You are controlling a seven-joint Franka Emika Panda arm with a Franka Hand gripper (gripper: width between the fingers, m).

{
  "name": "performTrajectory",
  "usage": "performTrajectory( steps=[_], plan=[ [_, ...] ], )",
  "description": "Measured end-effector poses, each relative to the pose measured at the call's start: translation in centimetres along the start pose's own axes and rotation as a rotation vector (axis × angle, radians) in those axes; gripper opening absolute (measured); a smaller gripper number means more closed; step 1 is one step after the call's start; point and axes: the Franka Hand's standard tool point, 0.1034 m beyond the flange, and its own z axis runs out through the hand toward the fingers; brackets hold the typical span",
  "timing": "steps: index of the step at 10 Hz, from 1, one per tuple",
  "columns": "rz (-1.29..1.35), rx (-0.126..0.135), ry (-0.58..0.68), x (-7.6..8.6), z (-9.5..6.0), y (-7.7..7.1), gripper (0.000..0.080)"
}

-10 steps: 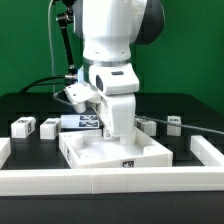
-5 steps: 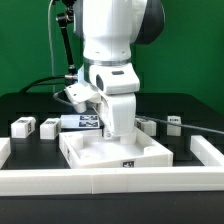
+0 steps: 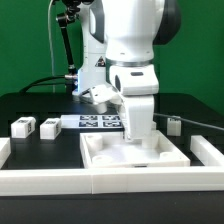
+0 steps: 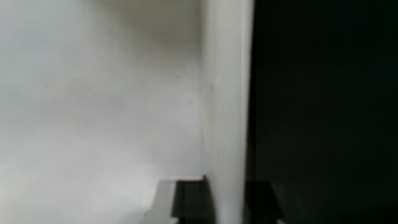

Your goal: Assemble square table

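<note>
Exterior view: the white plastic square tray-like tabletop (image 3: 135, 158) now lies further toward the exterior view's right along the table's (image 3: 40, 105) near edge than half a second ago, and the arm has moved with it. Two short white block legs (image 3: 22, 126) stay put near the edge on the exterior view's left.

Wrist view: the end effector (image 4: 224, 200) is pinched narrow on the tabletop's raised rim (image 4: 224, 100).

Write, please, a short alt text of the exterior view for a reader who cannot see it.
A white robot arm reaches down, its tool at the far rim of a white square tabletop on a black table. Two white leg blocks lie at the exterior view's left, the marker board beside them.
</note>
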Motion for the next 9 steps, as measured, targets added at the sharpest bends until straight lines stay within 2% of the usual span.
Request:
performTrajectory(
  steps=[1,4,6,9],
  plan=[
    [0.032,0.005,0.004,1.1,0.1,0.5,0.0068],
    [0.083,0.042,-0.006,2.6,0.1,0.5,0.0068],
    [0.083,0.057,-0.013,3.5,0.0,0.5,0.0068],
    [0.077,0.057,-0.013,3.9,-0.1,0.5,0.0070]
  ],
)
